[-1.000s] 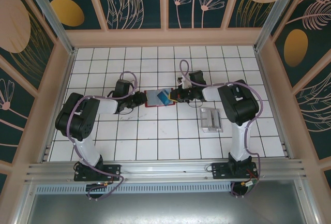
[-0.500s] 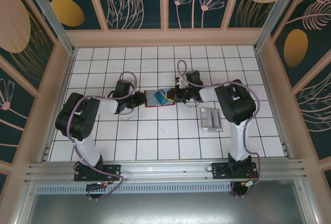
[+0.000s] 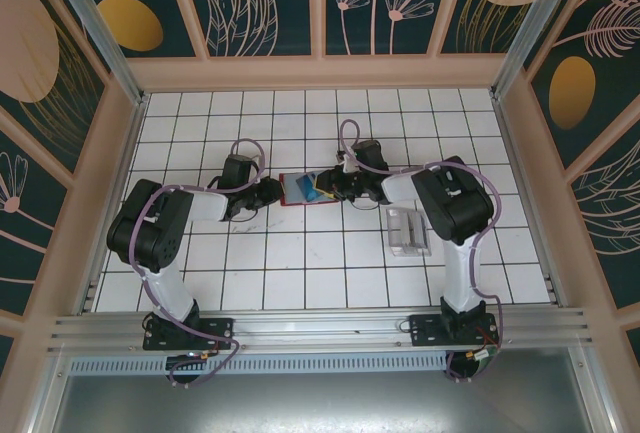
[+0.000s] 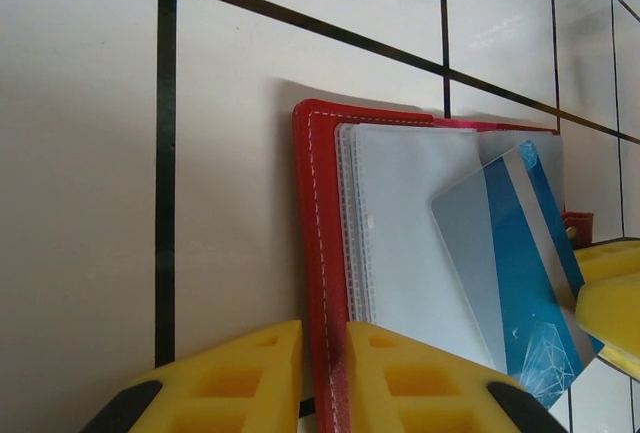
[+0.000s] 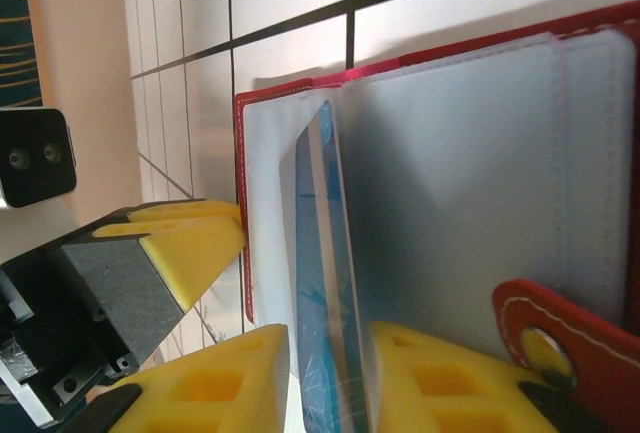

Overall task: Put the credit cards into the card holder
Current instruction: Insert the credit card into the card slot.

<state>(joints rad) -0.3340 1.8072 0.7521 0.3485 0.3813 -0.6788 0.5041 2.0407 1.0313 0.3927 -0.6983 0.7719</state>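
Observation:
The red card holder (image 3: 297,191) lies open on the white tiles, its clear grey-blue sleeves (image 4: 410,223) facing up. My left gripper (image 4: 323,373) is part open around its red stitched left edge (image 4: 318,253). A blue-and-grey credit card (image 4: 510,253) lies slanted, partly slid into a sleeve. In the right wrist view the same card (image 5: 320,253) stands edge-on between the fingers of my right gripper (image 5: 330,383), which is open with a thin gap on each side. The red clasp tab (image 5: 560,343) hangs at the right. The left gripper's yellow finger (image 5: 190,238) touches the holder's left edge.
A clear acrylic slotted tray (image 3: 408,230) stands on the tiles to the right, beside the right arm. Wooden-framed walls (image 3: 320,71) close in the tiled floor at the back and both sides.
The right gripper has slid a little to the left, carrying the card further over the holder, and its jaws have parted from the card. The left gripper has kept its place.

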